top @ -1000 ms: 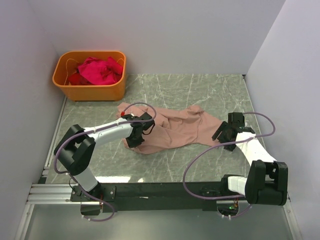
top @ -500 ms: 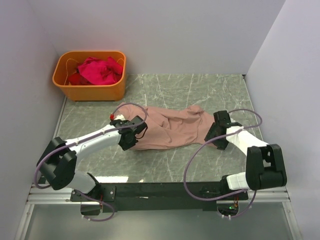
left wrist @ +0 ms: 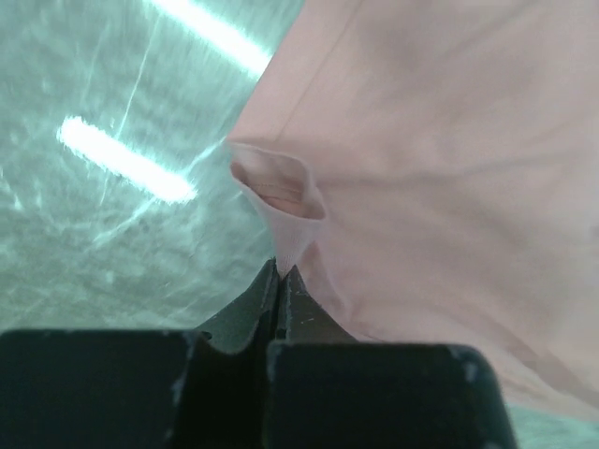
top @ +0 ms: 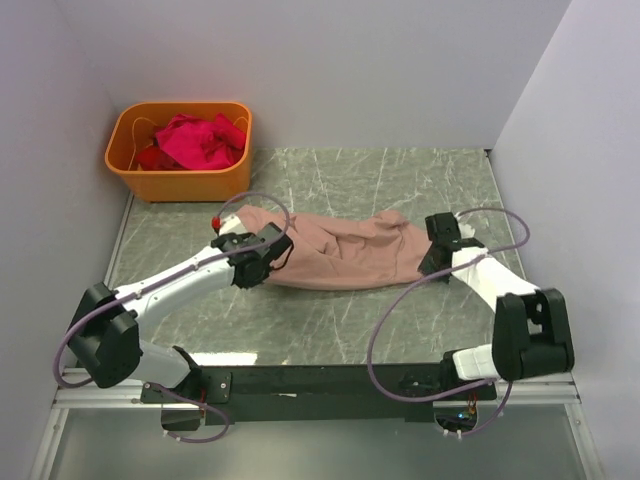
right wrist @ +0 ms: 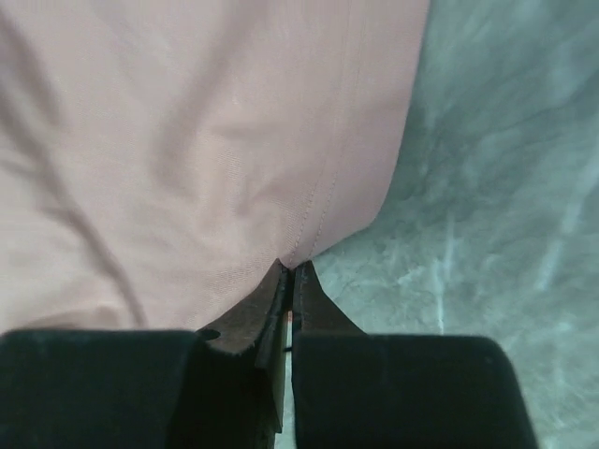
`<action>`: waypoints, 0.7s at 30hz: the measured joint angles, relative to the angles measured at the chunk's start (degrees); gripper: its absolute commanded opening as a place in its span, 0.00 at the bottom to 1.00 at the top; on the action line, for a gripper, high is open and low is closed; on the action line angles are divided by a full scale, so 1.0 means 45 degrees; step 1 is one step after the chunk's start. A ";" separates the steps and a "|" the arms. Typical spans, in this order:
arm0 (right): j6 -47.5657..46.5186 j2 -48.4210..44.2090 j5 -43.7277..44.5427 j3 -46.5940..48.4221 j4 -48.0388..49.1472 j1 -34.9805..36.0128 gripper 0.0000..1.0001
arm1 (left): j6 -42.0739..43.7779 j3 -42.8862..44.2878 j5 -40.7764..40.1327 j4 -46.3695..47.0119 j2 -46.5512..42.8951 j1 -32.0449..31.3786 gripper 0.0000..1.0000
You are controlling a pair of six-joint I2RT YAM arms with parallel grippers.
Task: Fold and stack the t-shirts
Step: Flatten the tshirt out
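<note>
- We saw one dusty pink-tan soft cloth t-shirt [top: 345, 255] lying stretched sideways across the middle of the green marbled tabletop [top: 400, 180]. It formed a long rumpled band with creases running along its length.
- The left end effector [left wrist: 281, 273] was clamped on the shirt's left edge. It pinched a small pucker of cloth that opened into a little loop just above the fingertips.
- The right end effector [right wrist: 290, 271] was closed on the shirt's right edge, at a stitched hem, with bare tabletop just beside it.
- In both wrist views the cloth looked smooth and matt, with soft shadowed folds.
- We found bright magenta and red t-shirts [top: 195, 140] crumpled in a heap inside the orange plastic tub [top: 180, 185]. The tub stood at the tabletop's far left corner, near the pink shirt but not touching it.
</note>
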 measured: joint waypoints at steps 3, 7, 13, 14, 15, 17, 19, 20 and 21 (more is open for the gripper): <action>-0.0010 -0.1141 0.0690 0.0928 -0.0437 0.0015 0.00 | 0.0000 0.1438 -0.1146 -0.0534 0.0000 0.0000 0.01; -0.0214 -0.2924 0.1681 0.3512 -0.0355 0.0029 0.00 | -0.0272 0.4677 -0.3235 -0.1501 0.0000 0.0000 0.01; -0.1477 -0.4527 0.2948 0.8106 0.0039 0.0078 0.00 | 0.1991 0.7936 -0.5479 -0.0131 -0.0651 -0.0073 0.01; -0.1802 -0.4624 0.3055 0.8898 0.0053 0.0083 0.00 | 0.2827 0.8106 -0.5678 0.0568 -0.0952 -0.0151 0.01; -0.2147 -0.4702 0.3133 0.9651 0.0107 0.0083 0.00 | 0.3589 0.8140 -0.5824 0.1389 -0.1297 -0.0282 0.01; -0.2866 -0.4833 0.3235 1.1026 0.0112 0.0087 0.00 | 0.5013 0.8150 -0.5931 0.2691 -0.1943 -0.0573 0.01; -0.3434 -0.4930 0.3186 1.2201 0.0087 0.0107 0.00 | 0.6533 0.8150 -0.5790 0.4308 -0.2657 -0.0981 0.01; -0.3740 -0.4974 0.3079 1.2837 -0.0005 0.0112 0.00 | 0.7218 0.8150 -0.5591 0.4964 -0.3007 -0.1141 0.01; -0.4031 -0.5051 0.2900 1.3372 -0.0010 0.0121 0.00 | 0.7805 0.8184 -0.5382 0.5542 -0.3322 -0.1282 0.01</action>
